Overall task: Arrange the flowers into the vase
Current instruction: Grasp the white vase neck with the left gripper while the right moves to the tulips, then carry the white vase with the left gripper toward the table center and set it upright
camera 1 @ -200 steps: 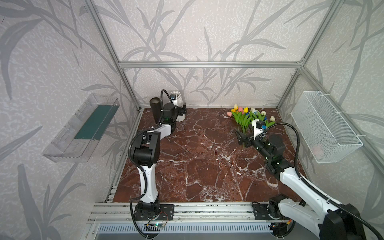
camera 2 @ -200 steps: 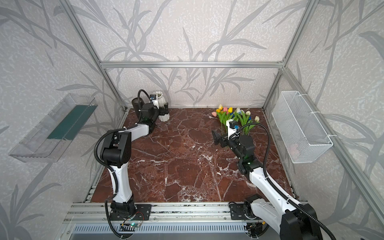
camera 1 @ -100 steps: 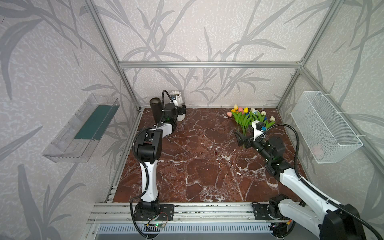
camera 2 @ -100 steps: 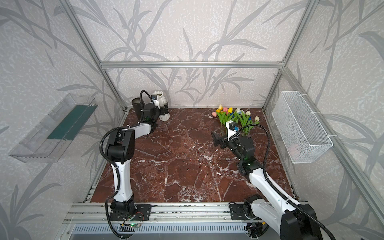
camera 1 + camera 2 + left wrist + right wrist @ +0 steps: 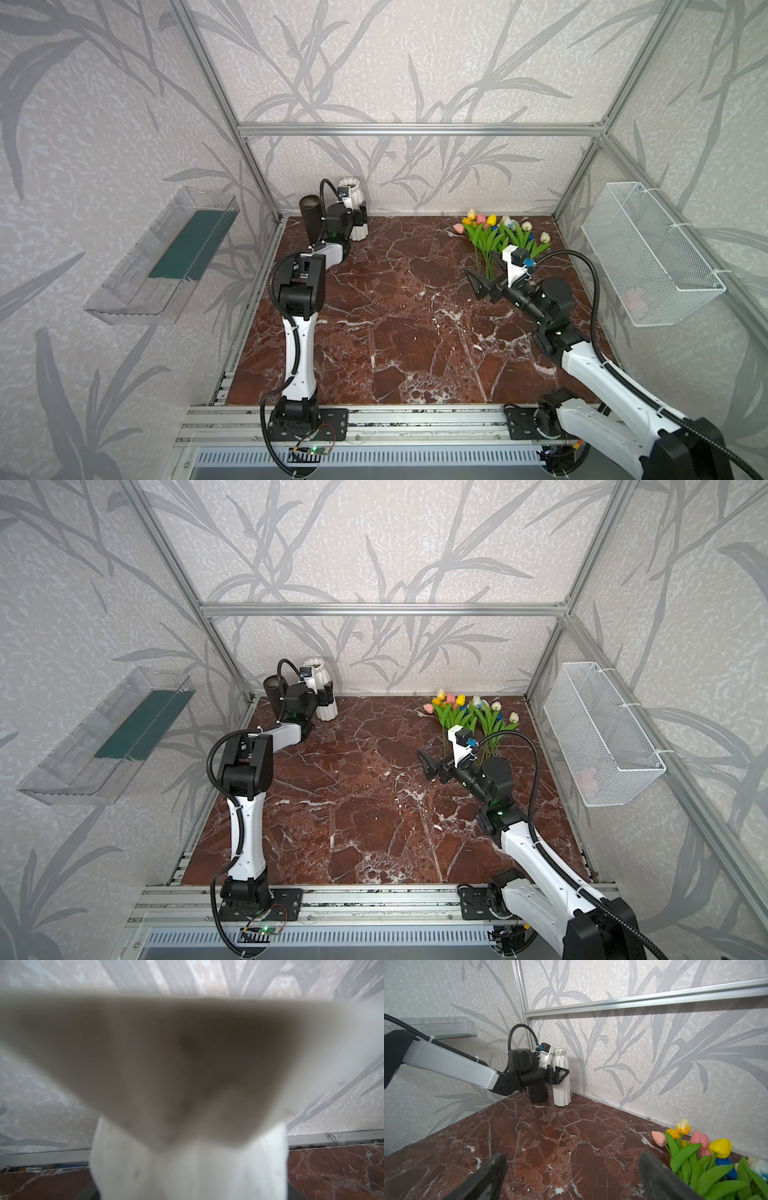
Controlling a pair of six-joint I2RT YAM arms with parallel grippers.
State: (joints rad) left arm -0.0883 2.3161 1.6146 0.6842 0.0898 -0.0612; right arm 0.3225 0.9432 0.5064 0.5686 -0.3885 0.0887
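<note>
Gripping the white vase (image 5: 561,1093) at mid-height, the left end effector (image 5: 560,1075) is clamped w/ one finger on each side of the ribbed body. The vase stands upright on the counter (image 5: 550,1147) in the far left corner, close to the back wall. A black cylinder (image 5: 538,1093) stands just beside it, on the left-wall side, partly hidden by the arm. Left wrist view is nearly all blurred white vase, too close for any detail. Both top views show the same clamp on the vase.

The flowers (image 5: 498,232) lie in one bunch on the counter at the far right. Heads (yellow, pink, cream, blue) point twd the back wall, green stems twd the front.

The right end effector (image 5: 488,282) is wide open and holds nothing. It sits at the stem ends; can't tell if it touches them. In the right wrist view its fingers (image 5: 488,1178) are spread w/ bare counter btw them, and the tulip heads and leaves are right beside one finger.
</note>
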